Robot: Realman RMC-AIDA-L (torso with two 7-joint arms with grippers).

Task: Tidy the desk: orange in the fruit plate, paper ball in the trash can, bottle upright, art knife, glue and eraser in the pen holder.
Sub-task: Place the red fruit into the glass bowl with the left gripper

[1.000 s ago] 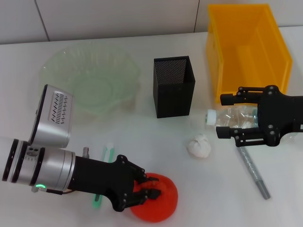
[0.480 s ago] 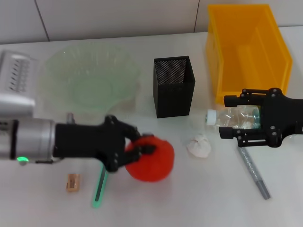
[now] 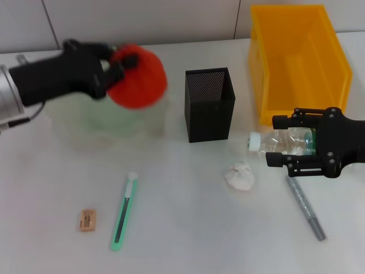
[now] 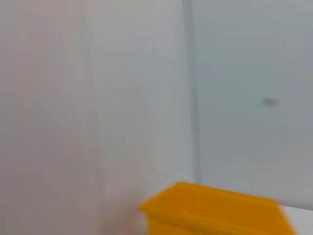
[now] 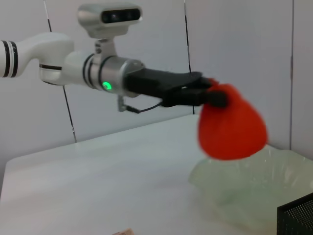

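My left gripper (image 3: 121, 64) is shut on the orange (image 3: 138, 78) and holds it in the air above the pale green fruit plate (image 3: 149, 117). The right wrist view shows the same: the left gripper (image 5: 211, 96) holds the orange (image 5: 232, 125) over the plate (image 5: 244, 183). The clear bottle (image 3: 280, 142) lies on its side, white cap toward the black mesh pen holder (image 3: 209, 104). My right gripper (image 3: 275, 141) is open, one finger on each side of the bottle. On the table lie the paper ball (image 3: 240, 176), the green art knife (image 3: 123, 212), the eraser (image 3: 86, 220) and the grey glue stick (image 3: 305, 206).
The yellow trash can (image 3: 299, 60) stands at the back right, just behind the right gripper; its corner (image 4: 210, 210) also shows in the left wrist view against the wall. The pen holder stands between plate and bin.
My left gripper has lifted the orange from the table's front and carried it back and left, over the fruit plate. This uncovered the art knife and eraser. The right gripper shifted slightly right.
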